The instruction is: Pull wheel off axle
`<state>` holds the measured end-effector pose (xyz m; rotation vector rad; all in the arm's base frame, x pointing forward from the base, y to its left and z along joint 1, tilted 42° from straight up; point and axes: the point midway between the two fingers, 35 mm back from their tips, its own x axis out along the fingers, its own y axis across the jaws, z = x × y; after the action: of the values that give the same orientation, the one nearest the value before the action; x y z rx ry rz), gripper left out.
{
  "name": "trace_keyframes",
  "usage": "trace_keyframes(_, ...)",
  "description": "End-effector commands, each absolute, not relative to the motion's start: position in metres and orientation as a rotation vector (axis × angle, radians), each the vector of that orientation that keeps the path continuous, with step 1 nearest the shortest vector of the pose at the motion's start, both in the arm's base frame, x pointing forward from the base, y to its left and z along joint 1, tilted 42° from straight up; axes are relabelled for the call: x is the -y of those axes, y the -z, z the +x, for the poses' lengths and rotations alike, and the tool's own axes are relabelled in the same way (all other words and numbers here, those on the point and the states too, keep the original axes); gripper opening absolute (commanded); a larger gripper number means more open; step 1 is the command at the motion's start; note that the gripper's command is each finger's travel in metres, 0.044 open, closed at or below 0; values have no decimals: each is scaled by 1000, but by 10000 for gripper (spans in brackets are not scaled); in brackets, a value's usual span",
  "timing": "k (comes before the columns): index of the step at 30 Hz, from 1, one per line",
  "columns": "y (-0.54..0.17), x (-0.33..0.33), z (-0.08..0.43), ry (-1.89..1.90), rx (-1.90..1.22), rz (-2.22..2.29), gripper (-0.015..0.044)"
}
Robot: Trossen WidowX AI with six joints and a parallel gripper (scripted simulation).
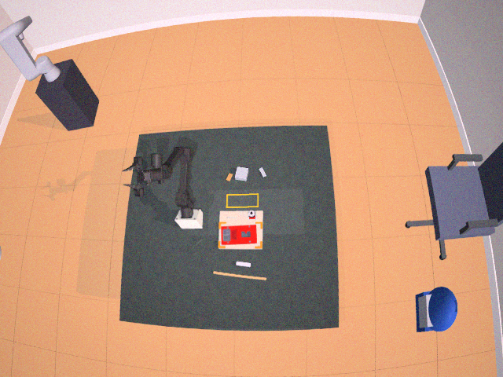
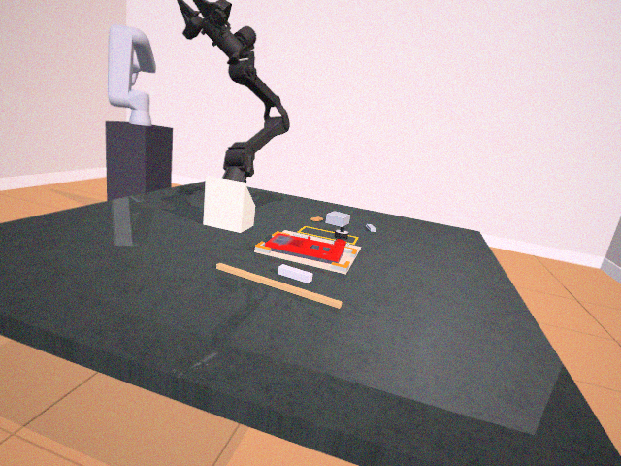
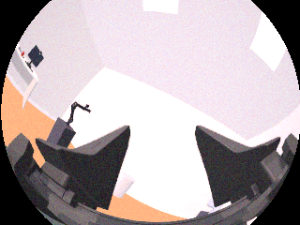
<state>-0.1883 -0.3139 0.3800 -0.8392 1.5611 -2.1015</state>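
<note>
While the wheel is sitting on its axle by the yellow marked area, the gripper is hanging high at the counter's left edge, partly open and empty. Approach is barely beginning; next it's needing to swing right and descend.

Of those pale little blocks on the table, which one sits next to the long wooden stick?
The long white bar, lying alone just beside the wooden stick. The square grey block and the tiny grey piece both lie beyond the yellow outline, on the far side of the red board.
</note>
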Motion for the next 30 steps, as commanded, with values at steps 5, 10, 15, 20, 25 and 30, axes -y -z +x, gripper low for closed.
trace_keyframes(5, -348, 371, -134, 1833, -1415, -840, 300)
trace_keyframes(10, -327, 398, -94, 1669, -1331, -823, 300)
trace_keyframes(15, -304, 418, -50, 1510, -1249, -789, 300)
trace_keyframes(20, -280, 431, -4, 1351, -1176, -743, 300)
trace_keyframes(25, -255, 431, 33, 1247, -1116, -643, 300)
trace_keyframes(30, -228, 430, 81, 1074, -1071, -577, 300)
